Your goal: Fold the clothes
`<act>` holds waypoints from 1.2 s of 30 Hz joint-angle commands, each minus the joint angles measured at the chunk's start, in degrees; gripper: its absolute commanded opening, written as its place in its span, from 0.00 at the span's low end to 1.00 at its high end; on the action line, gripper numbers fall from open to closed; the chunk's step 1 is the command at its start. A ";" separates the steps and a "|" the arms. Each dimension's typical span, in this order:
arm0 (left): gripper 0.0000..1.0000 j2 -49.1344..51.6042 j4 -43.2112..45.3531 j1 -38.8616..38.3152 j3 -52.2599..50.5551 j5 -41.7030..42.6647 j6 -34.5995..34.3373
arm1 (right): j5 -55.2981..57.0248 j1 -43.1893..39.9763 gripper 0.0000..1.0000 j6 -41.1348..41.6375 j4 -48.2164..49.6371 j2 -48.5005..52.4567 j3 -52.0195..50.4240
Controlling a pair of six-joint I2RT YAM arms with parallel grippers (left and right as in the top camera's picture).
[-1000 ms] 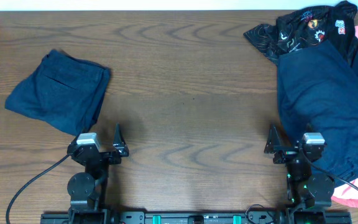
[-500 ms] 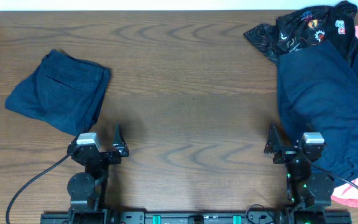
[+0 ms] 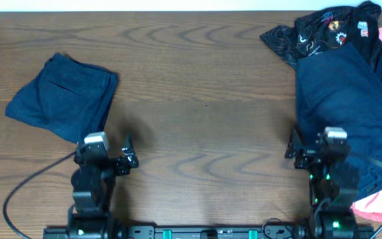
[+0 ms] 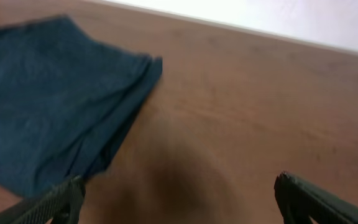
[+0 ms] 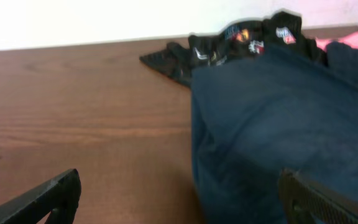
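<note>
One folded navy garment (image 3: 62,96) beyond left fingers (image 4: 58,202); navy heap (image 3: 340,99) beside right fingers (image 5: 48,194).

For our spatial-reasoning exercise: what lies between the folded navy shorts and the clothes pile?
Nothing but bare table, as the overhead view shows.

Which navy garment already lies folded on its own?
The folded navy bundle at far left, compact and lying alone. The spread navy garment at right sprawls unfolded, against the black jersey.
</note>
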 commanded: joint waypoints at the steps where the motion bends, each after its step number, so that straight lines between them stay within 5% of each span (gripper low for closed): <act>1: 0.98 8.24 -3.69 -0.20 8.50 0.76 -0.63 | 1.07 0.57 0.99 -0.31 -2.47 8.68 6.86; 9: 0.98 28.65 -19.12 -0.20 25.94 0.79 -0.63 | 6.40 0.52 0.99 -0.31 -22.80 37.57 29.53; 15: 0.98 35.19 -20.11 -0.22 27.43 0.79 -0.63 | 12.66 0.52 0.99 -0.31 -21.59 51.41 34.21; 21: 0.98 36.70 -20.04 -0.22 27.43 0.79 -0.63 | 14.97 0.55 0.75 -0.28 -17.14 61.00 34.21; 31: 0.98 36.70 -20.02 -0.22 27.43 0.79 -0.63 | 14.99 0.52 0.07 0.68 -14.43 69.85 34.21; 36: 0.98 36.70 -20.00 -0.22 27.43 0.79 -0.63 | 14.47 0.55 0.01 1.70 -13.62 69.51 34.29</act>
